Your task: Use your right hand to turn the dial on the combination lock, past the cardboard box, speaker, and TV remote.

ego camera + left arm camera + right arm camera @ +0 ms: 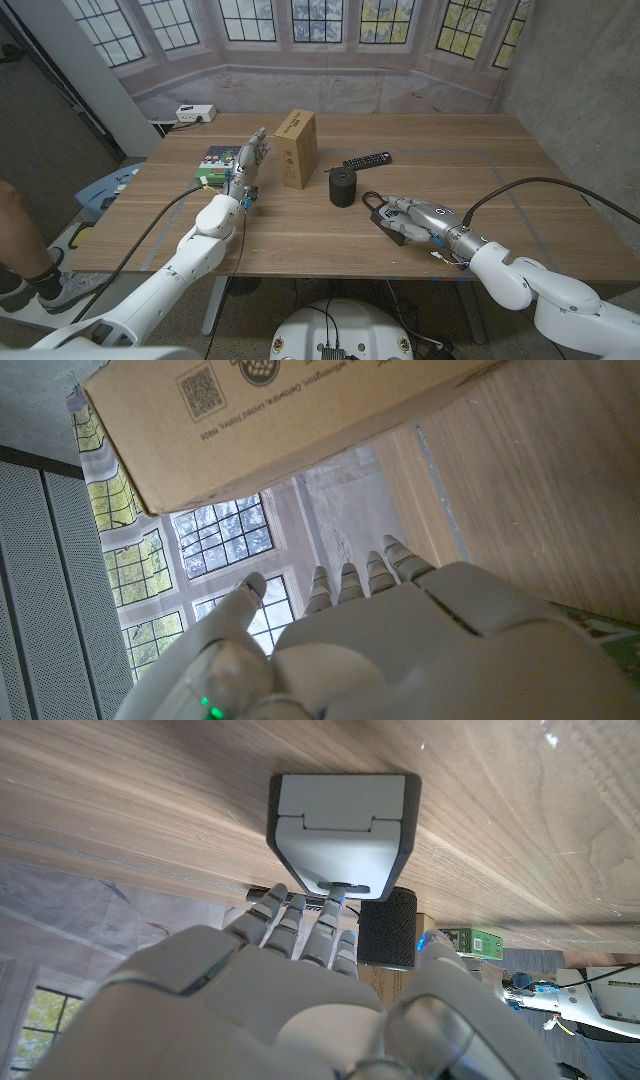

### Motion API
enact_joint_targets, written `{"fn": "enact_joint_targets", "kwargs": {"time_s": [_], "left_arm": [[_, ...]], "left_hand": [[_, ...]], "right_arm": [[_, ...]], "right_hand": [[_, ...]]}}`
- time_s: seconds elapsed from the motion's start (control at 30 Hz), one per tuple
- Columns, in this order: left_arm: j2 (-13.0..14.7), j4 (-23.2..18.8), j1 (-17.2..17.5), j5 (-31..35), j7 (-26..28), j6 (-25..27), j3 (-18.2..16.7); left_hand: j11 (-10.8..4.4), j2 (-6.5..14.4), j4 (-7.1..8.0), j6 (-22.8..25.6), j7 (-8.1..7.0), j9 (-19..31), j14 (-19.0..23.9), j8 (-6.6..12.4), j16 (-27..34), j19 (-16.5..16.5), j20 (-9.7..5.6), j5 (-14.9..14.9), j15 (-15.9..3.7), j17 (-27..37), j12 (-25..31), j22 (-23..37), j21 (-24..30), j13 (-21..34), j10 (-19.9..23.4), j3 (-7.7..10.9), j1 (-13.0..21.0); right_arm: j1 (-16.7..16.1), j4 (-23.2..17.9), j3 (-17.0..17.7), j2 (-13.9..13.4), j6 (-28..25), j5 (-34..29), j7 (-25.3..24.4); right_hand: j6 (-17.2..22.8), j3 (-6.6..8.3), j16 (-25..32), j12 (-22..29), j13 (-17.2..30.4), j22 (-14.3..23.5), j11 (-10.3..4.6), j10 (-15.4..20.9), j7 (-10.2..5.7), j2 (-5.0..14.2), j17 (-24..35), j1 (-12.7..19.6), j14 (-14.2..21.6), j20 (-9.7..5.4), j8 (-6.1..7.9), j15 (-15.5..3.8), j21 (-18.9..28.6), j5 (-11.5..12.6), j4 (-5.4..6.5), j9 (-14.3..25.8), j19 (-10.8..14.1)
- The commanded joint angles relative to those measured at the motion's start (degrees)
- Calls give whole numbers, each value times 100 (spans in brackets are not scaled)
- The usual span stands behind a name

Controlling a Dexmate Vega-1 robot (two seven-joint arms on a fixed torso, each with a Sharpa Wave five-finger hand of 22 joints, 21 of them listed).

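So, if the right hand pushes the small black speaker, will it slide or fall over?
The speaker is a short, wide cylinder standing on its flat base, so it would probably slide, not tip. Laid on its side it could roll. The wooden table looks smooth, so it may slip easily. Its weight cannot be judged from here.

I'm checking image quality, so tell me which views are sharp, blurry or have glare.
Head view: evenly lit and sharp, soft shadows under the cardboard box and speaker. Left wrist view: left hand close and soft, windows bright. Right wrist view: right hand blurred, tabletop grain crisp, small glints.
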Motion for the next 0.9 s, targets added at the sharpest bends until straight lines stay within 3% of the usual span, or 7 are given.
{"fn": "enact_joint_targets", "kwargs": {"time_s": [0.03,0.9], "left_arm": [[-21,55,-23,-6,-29,-48,-2],[-62,149,-92,-17,-61,-42,22]], "left_hand": [[34,-27,-15,-34,-7,19,36,23,-4,19,0,-5,22,28,-18,11,-3,30,-2,32,-27],[33,-26,-17,-36,-13,19,41,24,-2,24,-4,-4,26,29,-16,11,-2,30,2,35,-32]], "right_arm": [[-86,-46,12,-72,-54,55,-10],[-240,-185,172,-301,-115,229,-8]], "right_hand": [[25,21,7,26,15,11,-25,34,-17,-10,31,-46,39,-241,-14,-140,-17,-3,-19,11,46],[30,43,6,23,17,9,-19,68,-15,-11,36,-73,71,-241,-18,-136,-16,-3,-37,11,72]]}}
